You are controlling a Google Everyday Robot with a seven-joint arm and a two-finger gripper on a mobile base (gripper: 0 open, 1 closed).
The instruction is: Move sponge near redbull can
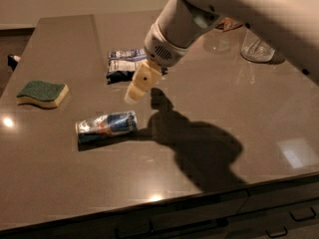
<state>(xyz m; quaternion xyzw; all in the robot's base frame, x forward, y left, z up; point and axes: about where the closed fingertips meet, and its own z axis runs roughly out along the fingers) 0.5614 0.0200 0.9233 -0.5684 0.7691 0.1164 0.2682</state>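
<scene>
The sponge (pixel 43 93), dark green top over pale yellow foam, lies flat at the left of the brown table (pixel 259 113). The redbull can (pixel 106 126), silver and blue with a red mark, lies on its side in the middle front, to the right of the sponge and nearer the front edge. My gripper (pixel 138 86) hangs above the table, above and a little right of the can and well right of the sponge. It holds nothing that I can see.
A blue-and-white snack bag (pixel 127 63) lies behind the gripper. A clear glass (pixel 257 48) stands at the back right, with another clear vessel (pixel 218 40) beside it. The arm's shadow falls across the middle right of the table.
</scene>
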